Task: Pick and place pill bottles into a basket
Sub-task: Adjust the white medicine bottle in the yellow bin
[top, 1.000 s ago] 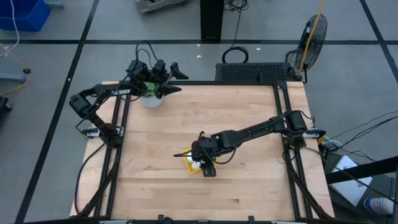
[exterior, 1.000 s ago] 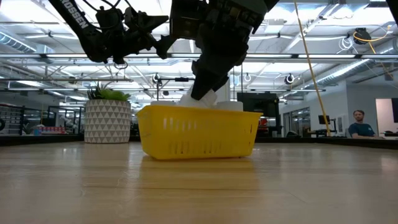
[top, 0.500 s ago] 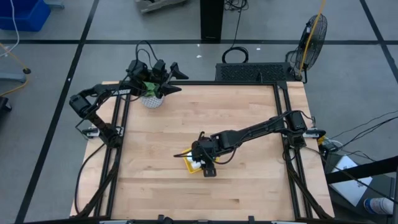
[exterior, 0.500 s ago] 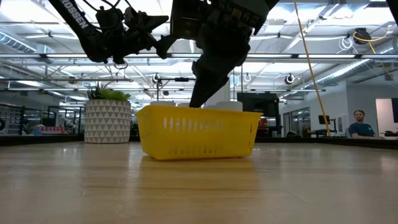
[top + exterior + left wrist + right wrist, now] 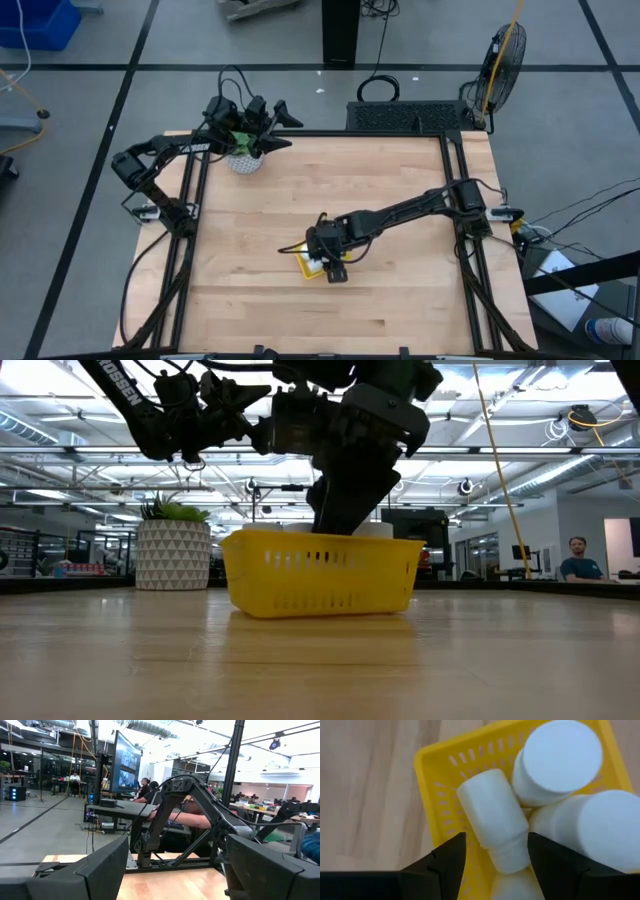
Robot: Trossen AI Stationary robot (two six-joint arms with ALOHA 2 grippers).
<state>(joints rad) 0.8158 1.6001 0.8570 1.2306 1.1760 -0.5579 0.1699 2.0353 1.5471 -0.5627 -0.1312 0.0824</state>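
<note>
The yellow basket [image 5: 304, 266] sits at the table's middle, also in the low view [image 5: 320, 575] and the right wrist view [image 5: 435, 785]. Two capped white pill bottles [image 5: 562, 762] [image 5: 600, 830] stand in it. A third bottle [image 5: 492, 815] lies tilted in it, between my right gripper's fingers. My right gripper [image 5: 326, 262] [image 5: 345, 510] [image 5: 496, 850] reaches down into the basket, fingers apart. My left gripper [image 5: 280, 127] [image 5: 175, 870] waits open and empty, high over the far left corner. My right gripper comes at the lying bottle from above, one finger on each side of its neck end [image 5: 510, 857]. Bare yellow basket shows between one finger [image 5: 450, 855] and the bottle. The other finger [image 5: 547, 855] stands at the bottle's edge; I cannot tell whether it touches.
A white speckled plant pot [image 5: 243, 158] [image 5: 173, 555] stands at the far left corner under my left arm. Black rails run along the table's left and right sides. Bare wood lies all around the basket. A person [image 5: 575, 560] sits in the room beyond.
My right gripper has gone down into the basket with the white bottle. The bottle stood above the basket's rim a second ago; it now lies below the rim among the other bottles.
</note>
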